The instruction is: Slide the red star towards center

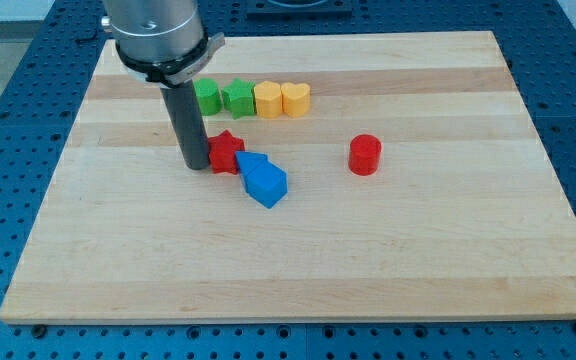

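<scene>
The red star (227, 152) lies on the wooden board (388, 250), left of the board's middle. My tip (196, 165) stands right against the star's left side. The star's right side touches a blue block (249, 163), which touches a blue cube (266, 185) lower right of it.
A row of blocks sits near the view's top: a green cylinder (207, 96), a green star (238, 97), a yellow block (268, 99) and a yellow heart (296, 97). A red cylinder (365, 154) stands right of the middle. My rod partly hides the green cylinder.
</scene>
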Motion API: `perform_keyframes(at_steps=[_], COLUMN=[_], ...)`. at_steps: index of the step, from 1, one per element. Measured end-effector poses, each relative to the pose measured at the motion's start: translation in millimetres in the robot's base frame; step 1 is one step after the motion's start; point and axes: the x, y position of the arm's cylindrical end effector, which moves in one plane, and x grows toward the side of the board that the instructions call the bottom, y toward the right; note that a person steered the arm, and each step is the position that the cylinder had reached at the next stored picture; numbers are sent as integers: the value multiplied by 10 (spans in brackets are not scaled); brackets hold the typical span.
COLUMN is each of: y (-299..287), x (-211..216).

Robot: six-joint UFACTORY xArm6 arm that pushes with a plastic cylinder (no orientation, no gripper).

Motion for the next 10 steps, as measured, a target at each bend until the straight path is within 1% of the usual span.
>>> perform_keyframes(at_steps=[2, 3, 4, 5, 6, 8, 9, 10], y=[408, 503, 316, 315, 398, 376, 381, 526], x=[0, -1, -53, -196, -186, 117, 189, 144])
